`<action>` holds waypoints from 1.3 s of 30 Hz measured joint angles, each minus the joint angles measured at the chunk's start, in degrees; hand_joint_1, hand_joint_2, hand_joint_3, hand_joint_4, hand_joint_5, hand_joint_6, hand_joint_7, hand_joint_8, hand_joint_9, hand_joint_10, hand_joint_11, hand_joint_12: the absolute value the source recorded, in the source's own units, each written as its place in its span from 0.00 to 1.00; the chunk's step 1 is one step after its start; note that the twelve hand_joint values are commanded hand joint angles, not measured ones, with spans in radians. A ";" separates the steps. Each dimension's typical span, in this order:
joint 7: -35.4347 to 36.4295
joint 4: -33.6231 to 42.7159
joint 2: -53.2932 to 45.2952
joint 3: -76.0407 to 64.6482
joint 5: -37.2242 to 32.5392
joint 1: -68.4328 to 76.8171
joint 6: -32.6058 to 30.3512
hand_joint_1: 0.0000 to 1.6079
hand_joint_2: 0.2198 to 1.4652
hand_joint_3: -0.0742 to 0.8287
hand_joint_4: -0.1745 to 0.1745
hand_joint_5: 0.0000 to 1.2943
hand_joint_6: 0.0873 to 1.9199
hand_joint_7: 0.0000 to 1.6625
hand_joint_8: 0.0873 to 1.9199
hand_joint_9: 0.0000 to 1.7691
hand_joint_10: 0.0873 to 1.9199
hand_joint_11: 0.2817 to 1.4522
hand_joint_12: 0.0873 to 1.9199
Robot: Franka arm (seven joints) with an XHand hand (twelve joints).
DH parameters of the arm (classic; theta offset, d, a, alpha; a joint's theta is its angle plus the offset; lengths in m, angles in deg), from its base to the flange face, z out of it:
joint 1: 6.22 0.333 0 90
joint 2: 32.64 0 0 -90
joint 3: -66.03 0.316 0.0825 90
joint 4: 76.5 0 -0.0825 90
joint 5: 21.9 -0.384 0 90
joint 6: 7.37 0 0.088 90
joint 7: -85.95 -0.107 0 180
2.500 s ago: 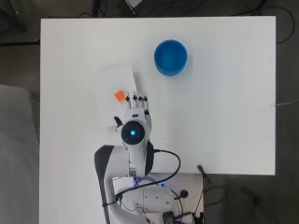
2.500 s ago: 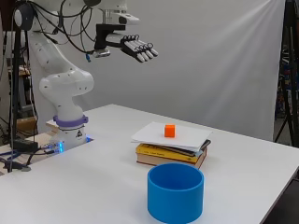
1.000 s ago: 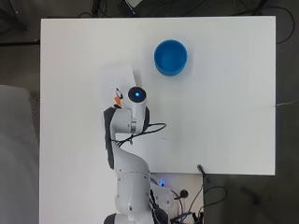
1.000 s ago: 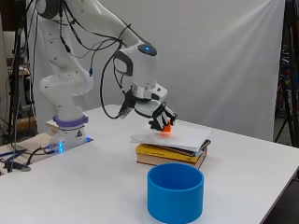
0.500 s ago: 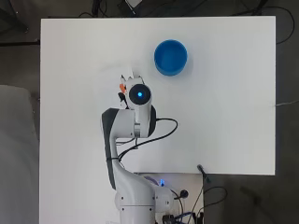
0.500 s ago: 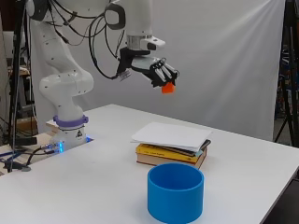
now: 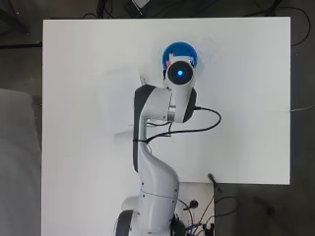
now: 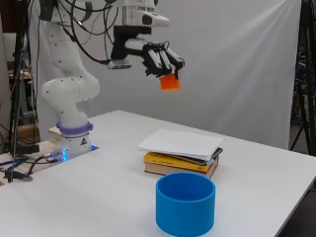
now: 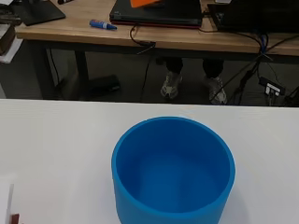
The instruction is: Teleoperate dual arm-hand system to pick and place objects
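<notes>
Currently held high above the worktop [image 8: 256, 163] in the side view: hand [image 8: 160, 58], fingers [image 8: 168, 60] curled down around an orange cube [image 8: 170, 82], which hangs at the fingertips, clear of everything below. Carried by the white arm [image 8: 66, 94], based at the near worktop edge and reaching up and over the middle of the surface.

Below and slightly right of the cube in the side view: stack of books [image 8: 180, 163] lying flat, topped by a white sheet of paper [image 8: 180, 143]. In the overhead view, located left of the arm, toward the left half of the worktop [image 7: 88, 64], the white sheet [image 7: 120, 101] barely distinguishable from the surface.

Further right: blue bowl [image 8: 185, 203], upright and open, resting on the worktop just beside the books but apart from them. In the overhead view, positioned near the far edge, right of centre, largely covered by the arm's end; only a blue arc of the rim [image 7: 173, 49] visible. Hand itself hidden there.

In the wrist view, bowl [image 9: 173, 170] seen from above at an angle, interior bare, with an orange sliver of the cube [image 9: 145, 3] at the frame edge.
</notes>
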 joint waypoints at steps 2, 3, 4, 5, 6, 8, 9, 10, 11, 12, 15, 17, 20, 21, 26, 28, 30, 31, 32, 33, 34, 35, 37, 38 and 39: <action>1.71 4.36 -5.75 -0.68 -1.54 -0.60 -0.03 0.54 0.84 0.08 1.00 0.53 0.74 0.59 0.89 0.69 0.99 0.51 0.95; 2.55 6.43 -8.62 -0.84 -2.60 -0.84 -0.04 0.54 0.84 0.08 1.00 0.53 0.74 0.60 0.90 0.70 0.99 0.52 0.95; 3.12 8.35 -11.41 -0.91 -3.54 -1.09 -0.19 0.54 0.84 0.08 1.00 0.53 0.74 0.61 0.91 0.71 1.00 0.54 0.96; 3.56 10.27 -14.27 -0.98 -4.19 -1.37 -0.40 0.54 0.84 0.08 1.00 0.53 0.74 0.62 0.92 0.72 1.00 0.56 0.96; 4.10 11.99 -16.91 -1.02 -4.60 -1.65 -0.58 0.54 0.84 0.08 1.00 0.53 0.74 0.62 0.93 0.74 1.00 0.57 0.96; 5.37 15.49 -22.21 -0.94 -5.74 -2.38 -0.19 0.54 0.84 0.08 1.00 0.53 0.74 0.64 0.95 0.76 1.00 0.59 0.96; 6.12 17.69 -25.06 -0.90 -6.68 -2.87 0.63 0.54 0.84 0.08 1.00 0.53 0.74 0.64 0.95 0.76 1.00 0.59 0.96; 6.63 19.68 -27.31 -0.89 -7.40 -3.20 1.43 0.54 0.84 0.08 1.00 0.53 0.74 0.63 0.96 0.75 1.00 0.58 0.95; 7.09 21.54 -29.14 -0.90 -7.86 -3.43 2.04 0.54 0.84 0.08 1.00 0.53 0.73 0.62 0.96 0.74 1.00 0.56 0.95; 7.62 23.22 -30.55 -0.92 -8.24 -3.69 2.34 0.54 0.84 0.08 1.00 0.53 0.73 0.62 0.96 0.73 1.00 0.55 0.94; 8.81 25.29 -32.05 -1.06 -9.13 -4.11 2.03 0.60 0.85 0.09 0.64 0.50 0.75 0.52 0.90 0.67 0.98 0.50 0.93; 9.63 23.32 -31.94 -1.13 -9.44 -4.36 1.47 0.68 0.87 0.09 0.18 0.47 0.78 0.43 0.84 0.61 0.98 0.44 0.91; 10.66 16.72 -31.20 -1.27 -9.68 -4.76 0.16 0.55 0.86 0.08 0.84 0.48 0.77 0.43 0.93 0.60 1.00 0.44 0.93; 11.09 14.33 -30.83 -1.32 -9.75 -4.88 -0.37 0.60 0.87 0.08 0.56 0.47 0.78 0.41 0.90 0.59 1.00 0.44 0.93; 13.95 3.55 -28.38 -1.63 -10.21 -5.42 -2.83 0.71 0.88 0.08 0.01 0.44 0.77 0.40 0.85 0.57 1.00 0.43 0.95; 14.59 1.32 -27.82 -1.75 -10.50 -5.54 -3.89 0.72 0.88 0.08 0.00 0.43 0.73 0.43 0.87 0.55 1.00 0.41 0.94; 14.81 1.35 -28.00 -1.75 -10.82 -5.68 -3.85 0.71 0.88 0.08 0.00 0.45 0.77 0.40 0.84 0.54 1.00 0.37 0.92; 14.59 2.10 -28.30 -1.61 -10.92 -5.72 -3.46 0.71 0.88 0.08 0.00 0.45 0.78 0.39 0.83 0.53 1.00 0.36 0.91; 14.17 3.19 -28.35 -1.38 -10.98 -5.70 -3.03 0.71 0.88 0.08 0.00 0.44 0.76 0.41 0.85 0.53 1.00 0.36 0.90; 13.68 4.66 -28.15 -1.16 -11.04 -5.70 -2.56 0.71 0.88 0.08 0.00 0.45 0.77 0.40 0.84 0.54 1.00 0.37 0.91; 13.35 6.47 -27.84 -0.94 -11.13 -5.71 -1.96 0.65 0.87 0.08 0.36 0.47 0.77 0.42 0.88 0.56 1.00 0.39 0.91; 13.10 8.31 -27.68 -0.74 -11.21 -5.74 -1.44 0.60 0.87 0.08 0.65 0.48 0.77 0.45 0.94 0.60 1.00 0.43 0.93; 12.45 12.03 -27.99 -0.37 -11.15 -5.79 -0.74 0.55 0.85 0.08 0.92 0.51 0.75 0.53 0.99 0.68 1.00 0.51 0.95; 12.18 13.81 -28.45 -0.21 -11.03 -5.84 -0.47 0.55 0.85 0.08 0.96 0.51 0.75 0.55 1.00 0.70 1.00 0.53 0.95; 11.98 15.45 -29.04 -0.05 -10.92 -5.89 -0.16 0.55 0.85 0.08 0.98 0.52 0.75 0.56 1.00 0.71 1.00 0.54 0.95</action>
